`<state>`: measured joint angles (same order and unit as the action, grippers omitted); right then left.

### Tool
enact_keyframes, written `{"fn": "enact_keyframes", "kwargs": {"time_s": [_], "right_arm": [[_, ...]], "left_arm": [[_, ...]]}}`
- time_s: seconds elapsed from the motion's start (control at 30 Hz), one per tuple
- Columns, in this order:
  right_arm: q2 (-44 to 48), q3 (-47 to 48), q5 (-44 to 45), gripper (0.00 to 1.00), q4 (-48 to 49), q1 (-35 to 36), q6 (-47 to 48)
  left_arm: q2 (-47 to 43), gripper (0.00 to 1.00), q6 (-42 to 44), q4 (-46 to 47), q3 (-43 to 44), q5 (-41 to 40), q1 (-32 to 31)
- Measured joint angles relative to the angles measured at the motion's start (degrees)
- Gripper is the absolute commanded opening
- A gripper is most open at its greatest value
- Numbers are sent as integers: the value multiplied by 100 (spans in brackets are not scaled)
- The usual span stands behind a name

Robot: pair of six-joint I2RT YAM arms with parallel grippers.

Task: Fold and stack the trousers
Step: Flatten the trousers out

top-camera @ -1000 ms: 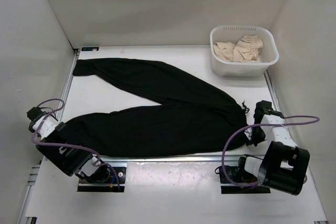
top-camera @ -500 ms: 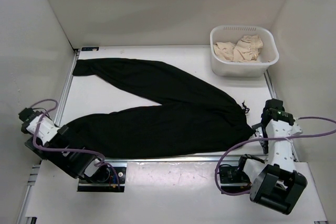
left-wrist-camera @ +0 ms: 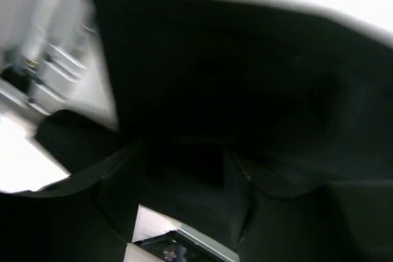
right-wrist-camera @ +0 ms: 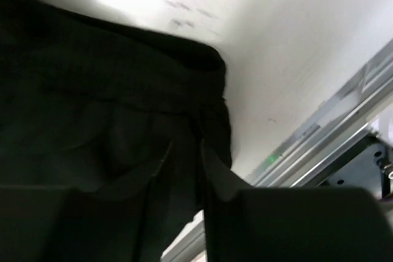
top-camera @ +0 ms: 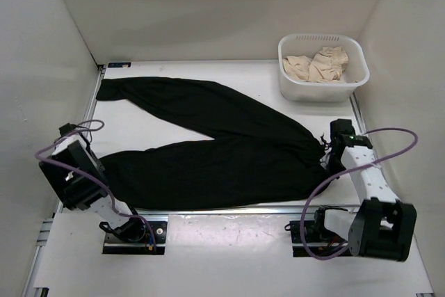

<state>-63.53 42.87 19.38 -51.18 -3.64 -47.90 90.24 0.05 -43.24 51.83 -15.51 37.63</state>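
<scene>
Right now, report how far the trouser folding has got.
Done: nothing folded; the black trousers lie spread flat, legs apart. In hand: left gripper at the near cuff, right gripper at the waistband. Left: every fold, then stacking.

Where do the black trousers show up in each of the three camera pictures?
Top external: the black trousers lie spread across the middle of the white table, with the legs pointing left.
Left wrist: blurred, the trousers fill most of the picture.
Right wrist: the trousers cover the left side and the bottom.
Shared landmark: the bare white table beside the cloth, seen in every view.
</scene>
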Motion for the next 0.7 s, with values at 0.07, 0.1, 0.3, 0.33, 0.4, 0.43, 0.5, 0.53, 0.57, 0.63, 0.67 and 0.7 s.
{"fn": "enact_keyframes", "kwargs": {"time_s": [0.07, 0.1, 0.3, 0.33, 0.4, 0.43, 0.5, 0.53, 0.57, 0.63, 0.67, 0.7], "right_arm": [[-262, -258, -105, 25, 94, -35, -50], [-369, -387, -164, 25, 140, -109, -66], [-592, -857, -192, 22, 315, -1237, -142], [-597, -883, -133, 22, 323, -1414, -131], [-597, -892, -11, 22, 317, -1635, -90], [-595, -883, 57, 22, 315, -1694, -59], [-595, -815, 170, 25, 271, -1738, 57], [-588, -732, 205, 30, 210, -1740, 116], [-562, -625, 216, 32, 164, -1740, 188], [-459, -345, 212, 42, 83, -1740, 328], [-398, -179, 195, 47, 55, -1735, 396], [-334, -2, 168, 52, 35, -1720, 466]], "left_arm": [[227, 55, 31, -9, -72, -138, -83], [240, 55, 39, 52, -72, -219, -111], [400, 56, 149, 223, -7, -682, -455], [415, 59, 175, 247, 4, -754, -531], [424, 63, 201, 374, 57, -765, -699], [424, 68, 188, 503, 103, -702, -791], [415, 75, 146, 745, 205, -503, -984], [413, 81, 122, 785, 280, -422, -1069], [387, 84, 109, 789, 358, -341, -1154], [304, 88, 83, 673, 623, -177, -1248], [264, 94, 72, 621, 813, -107, -1257], [243, 96, 63, 551, 1049, -24, -1255]]}}
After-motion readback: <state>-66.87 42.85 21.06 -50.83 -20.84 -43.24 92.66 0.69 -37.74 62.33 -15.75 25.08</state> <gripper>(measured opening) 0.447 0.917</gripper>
